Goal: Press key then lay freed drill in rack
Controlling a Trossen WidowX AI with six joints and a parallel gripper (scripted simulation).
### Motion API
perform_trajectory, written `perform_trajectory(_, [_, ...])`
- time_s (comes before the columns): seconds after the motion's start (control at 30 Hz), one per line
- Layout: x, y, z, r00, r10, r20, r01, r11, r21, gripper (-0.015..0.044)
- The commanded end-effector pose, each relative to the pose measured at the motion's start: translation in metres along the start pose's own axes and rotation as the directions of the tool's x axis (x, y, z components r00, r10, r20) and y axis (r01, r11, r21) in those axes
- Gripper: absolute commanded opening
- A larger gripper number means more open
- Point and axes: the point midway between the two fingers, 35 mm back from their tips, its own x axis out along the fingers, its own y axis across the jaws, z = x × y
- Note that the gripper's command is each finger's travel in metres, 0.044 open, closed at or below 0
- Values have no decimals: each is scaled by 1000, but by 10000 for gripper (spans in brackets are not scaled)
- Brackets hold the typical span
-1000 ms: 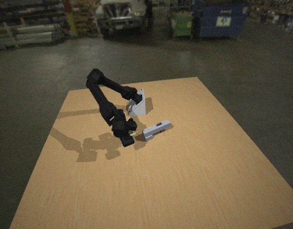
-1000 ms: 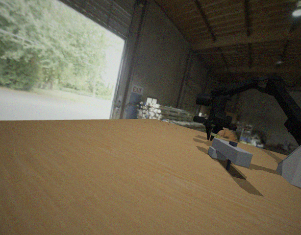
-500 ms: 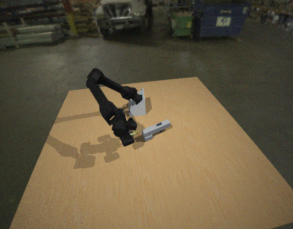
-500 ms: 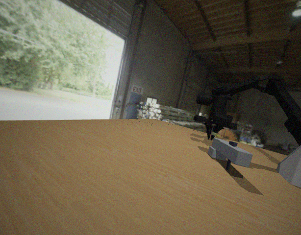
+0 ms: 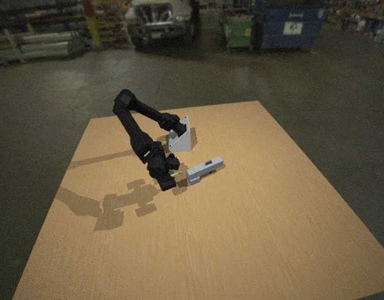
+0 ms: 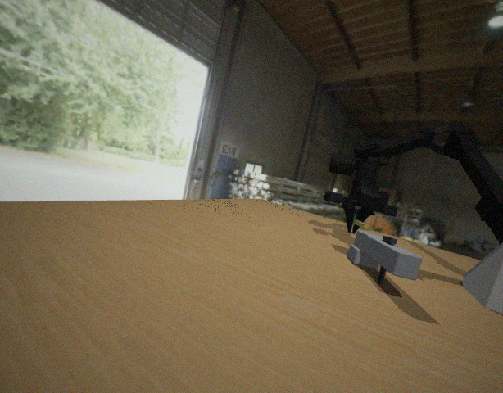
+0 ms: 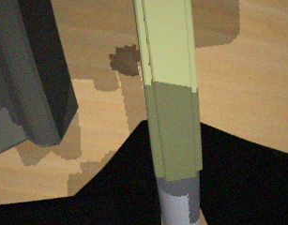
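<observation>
A wooden table (image 5: 217, 225) (image 6: 158, 274) is bearing a black arm (image 5: 131, 124) (image 6: 476, 169); behind, a wall sign (image 6: 229, 150) is reading "EXIT" (the only words I'm managing to make out). A grey block (image 5: 205, 167) (image 6: 382, 254) is standing near the gripper (image 5: 172, 174) (image 6: 352, 230), which is closing narrowly on the yellow-green drill (image 5: 176, 174) (image 6: 360, 223) (image 7: 174, 117). The drill is pointing toward the block, just beside its end. The dark key (image 5: 208, 162) (image 6: 389, 240) is sitting on top of the block.

Black pincer, yellow-green piece, wood-brown table
The pincer (image 5: 171, 177) (image 6: 352, 230) is black; the long piece (image 5: 176, 174) (image 6: 359, 223) (image 7: 171, 52) at it is pale yellow-green with a light grey end; the block (image 5: 203, 169) (image 6: 381, 254) beside it is grey with a dark blue button (image 5: 208, 162) (image 6: 389, 240); the table (image 5: 217, 225) (image 6: 179, 295) (image 7: 247, 94) beneath is orange-brown with streaked wood grain.
</observation>
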Motion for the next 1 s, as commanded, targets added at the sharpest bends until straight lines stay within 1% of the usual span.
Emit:
perform_trajectory(0.0, [-3, -1, 0, 1000, -5, -5, 5, 1000, 1, 0])
perform_trajectory(0.97, [-8, -2, 1, 1000, -5, -4, 5, 1000, 1, 0])
